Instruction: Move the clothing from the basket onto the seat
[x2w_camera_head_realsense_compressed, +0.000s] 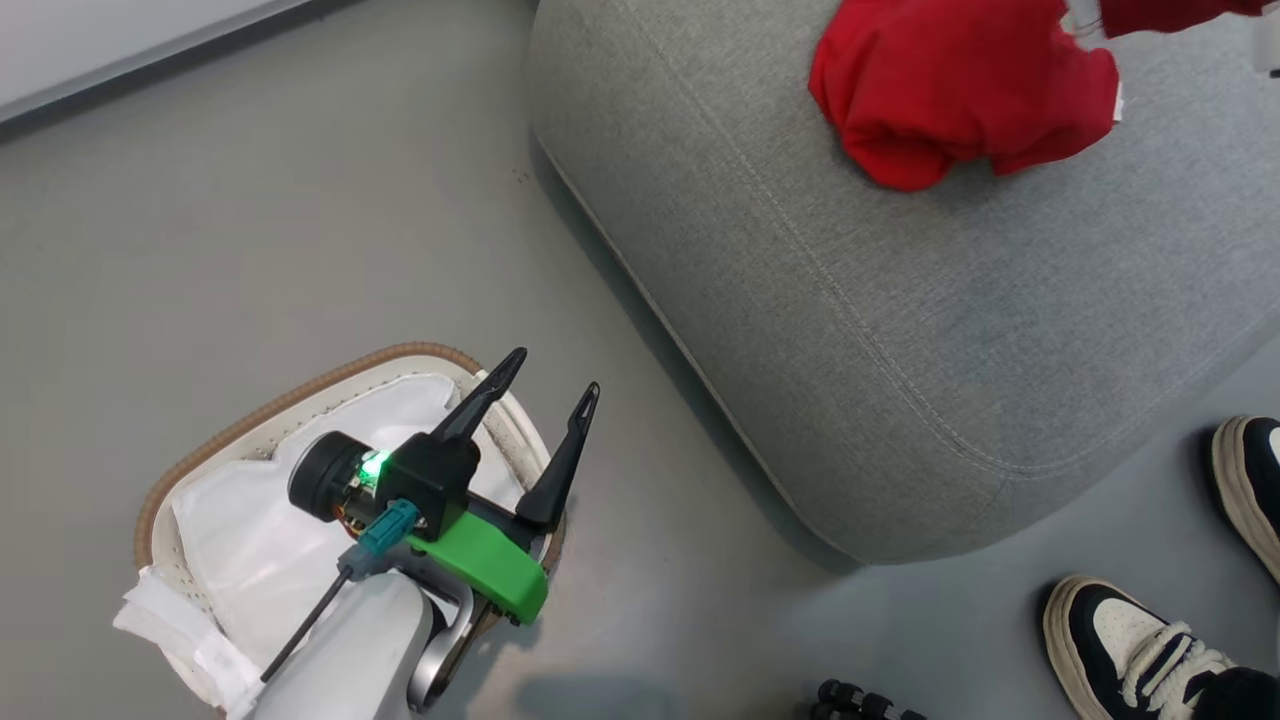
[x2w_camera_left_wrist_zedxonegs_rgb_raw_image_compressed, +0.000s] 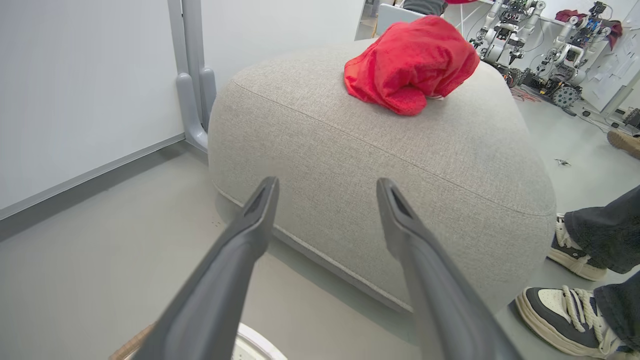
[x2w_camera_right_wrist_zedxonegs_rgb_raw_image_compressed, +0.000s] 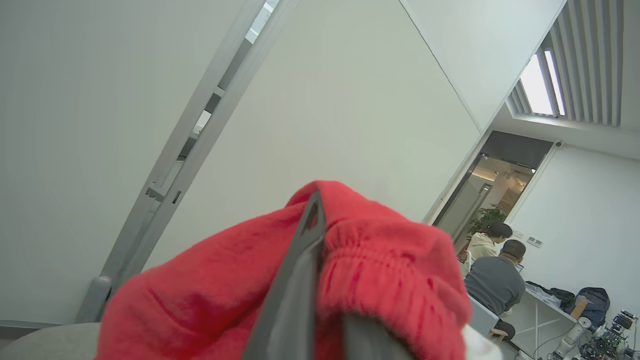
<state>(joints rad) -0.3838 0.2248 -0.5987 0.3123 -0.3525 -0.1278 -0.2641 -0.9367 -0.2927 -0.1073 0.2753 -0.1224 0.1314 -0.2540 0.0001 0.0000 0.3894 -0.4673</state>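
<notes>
The right pincer (x2w_camera_right_wrist_zedxonegs_rgb_raw_image_compressed: 320, 220) is clamped shut on a red garment (x2w_camera_right_wrist_zedxonegs_rgb_raw_image_compressed: 390, 280), and the garment's gathered, elastic-looking edge bunches over the dark fingers. The bundle hangs in the air above the seat (x2w_camera_head_realsense_compressed: 900, 350). The left pincer (x2w_camera_head_realsense_compressed: 555, 372) stands wide apart and holds nothing. It is poised over the basket (x2w_camera_head_realsense_compressed: 290, 405), which sits on the floor beside the seat's rounded corner. The part of the basket's inside that can be seen is plain white liner (x2w_camera_head_realsense_compressed: 260, 540).

This looks like the final carry. The next move calls for lowering the held garment onto the seat's top and parting the jaws.

The other red garment (x2w_camera_head_realsense_compressed: 960, 90) already lies on the seat's top as a soft, crumpled lump. A person's shoes (x2w_camera_head_realsense_compressed: 1130, 640) stand on the floor just off the seat's near corner.
</notes>
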